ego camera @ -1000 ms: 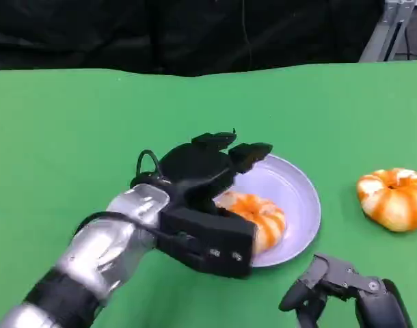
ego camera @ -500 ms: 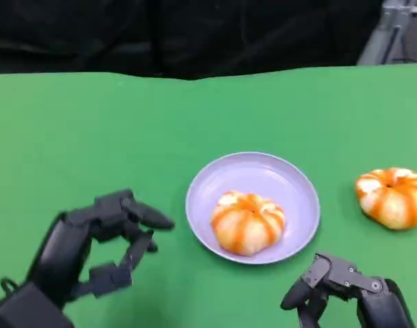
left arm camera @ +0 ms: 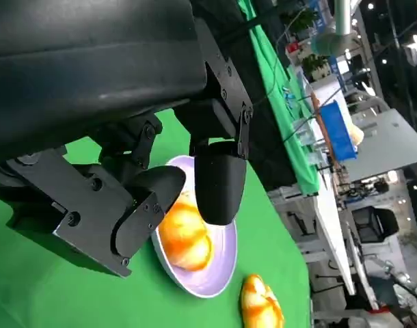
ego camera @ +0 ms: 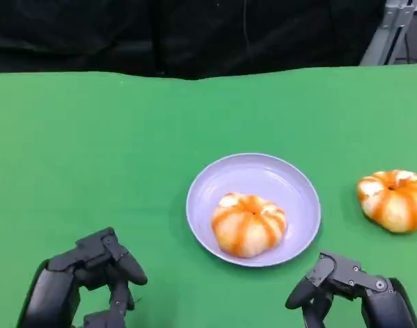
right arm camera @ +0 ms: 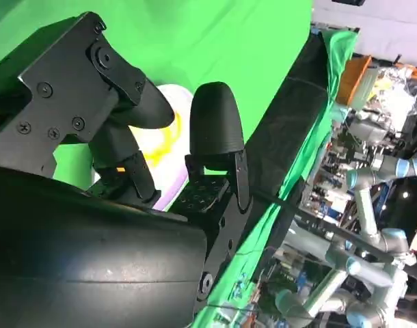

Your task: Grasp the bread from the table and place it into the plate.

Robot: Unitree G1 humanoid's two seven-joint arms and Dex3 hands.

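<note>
Bread (ego camera: 248,225) sits inside the plate (ego camera: 263,174), so I judge placement done. A second bread (ego camera: 393,199) lies on the table (ego camera: 92,137), right of the plate and apart from it. I read my left hand (ego camera: 82,283) and right hand (ego camera: 348,294) as released, holding nothing, near the table's near edge. Open cloth surrounds the plate.

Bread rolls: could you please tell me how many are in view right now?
2. One bread roll lies in the lavender plate; the other bread roll sits on the green table to the plate's right, apart from it.
</note>
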